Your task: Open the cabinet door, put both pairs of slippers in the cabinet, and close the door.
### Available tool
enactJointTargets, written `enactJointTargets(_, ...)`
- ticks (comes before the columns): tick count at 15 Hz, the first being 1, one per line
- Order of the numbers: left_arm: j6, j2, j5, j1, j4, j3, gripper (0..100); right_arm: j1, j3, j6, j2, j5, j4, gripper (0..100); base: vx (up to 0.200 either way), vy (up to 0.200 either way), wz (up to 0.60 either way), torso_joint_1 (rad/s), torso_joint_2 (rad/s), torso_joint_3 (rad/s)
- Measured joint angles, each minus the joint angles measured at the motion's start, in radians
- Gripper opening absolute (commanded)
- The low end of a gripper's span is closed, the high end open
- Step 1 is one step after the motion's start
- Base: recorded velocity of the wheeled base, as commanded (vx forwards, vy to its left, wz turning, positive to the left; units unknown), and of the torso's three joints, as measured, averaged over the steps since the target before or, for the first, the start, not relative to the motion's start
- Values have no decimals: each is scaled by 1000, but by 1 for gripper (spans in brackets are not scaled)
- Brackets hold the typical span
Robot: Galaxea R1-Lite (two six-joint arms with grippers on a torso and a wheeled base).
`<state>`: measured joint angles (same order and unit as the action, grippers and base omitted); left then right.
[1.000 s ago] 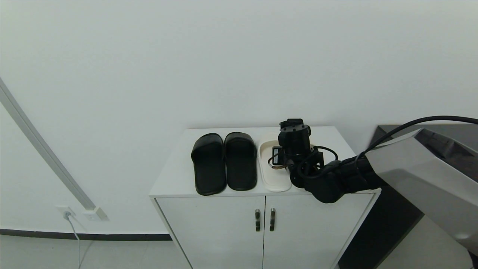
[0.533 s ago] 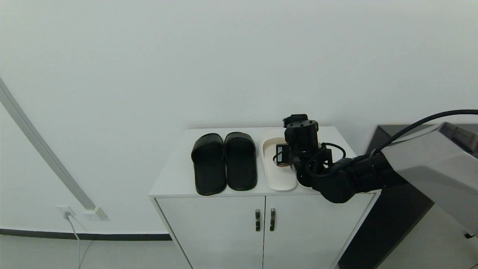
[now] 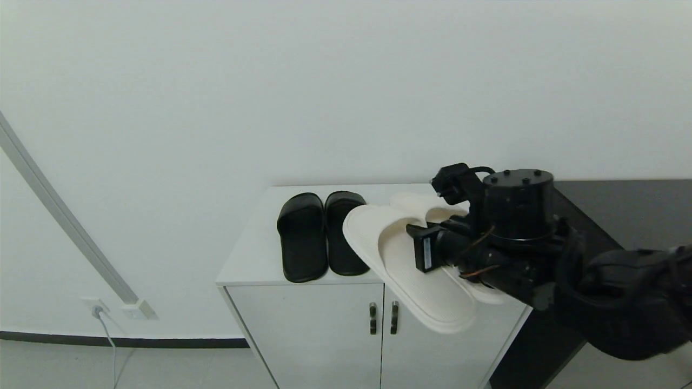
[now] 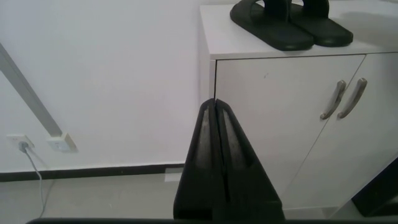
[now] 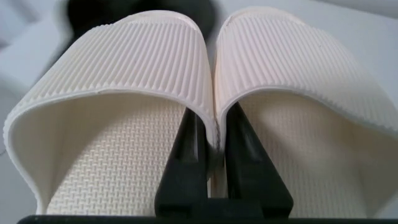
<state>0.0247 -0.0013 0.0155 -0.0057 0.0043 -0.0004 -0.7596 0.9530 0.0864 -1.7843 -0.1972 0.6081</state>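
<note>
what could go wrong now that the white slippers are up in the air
1. The right gripper pinches the white slippers only by their adjoining strap edges; one could slip out.
2. The cabinet doors are shut, so there is nowhere to put them yet.
3. Swinging them may knock the black slippers.

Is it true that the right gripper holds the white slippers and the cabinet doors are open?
No: the cabinet doors are shut, as the head view shows. The right gripper does hold the white slippers.
</note>
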Motion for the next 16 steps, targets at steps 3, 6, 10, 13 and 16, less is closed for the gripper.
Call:
enactJointTargets(3,-3,0,-2,0,0,0,0,-10,-163,-2,150,174,-2,0,0,0,0,0,0,0)
enactJointTargets(6,-10,0,0,0,0,0,0,-12,-247,-2,231,238,-1,0,0,0,0,0,0,0)
enactJointTargets(10,-17,0,-1,0,0,-1,0,-12,-266,-2,257,239,-1,0,-100,0,0,1,1,1)
enactJointTargets(13,-17,0,-1,0,0,0,0,-11,-280,-4,264,236,-1,0,-200,0,0,7,1,1)
enactJointTargets(16,-17,0,-1,0,0,0,0,-12,-286,-4,270,238,1,0,-67,0,0,-4,-1,2)
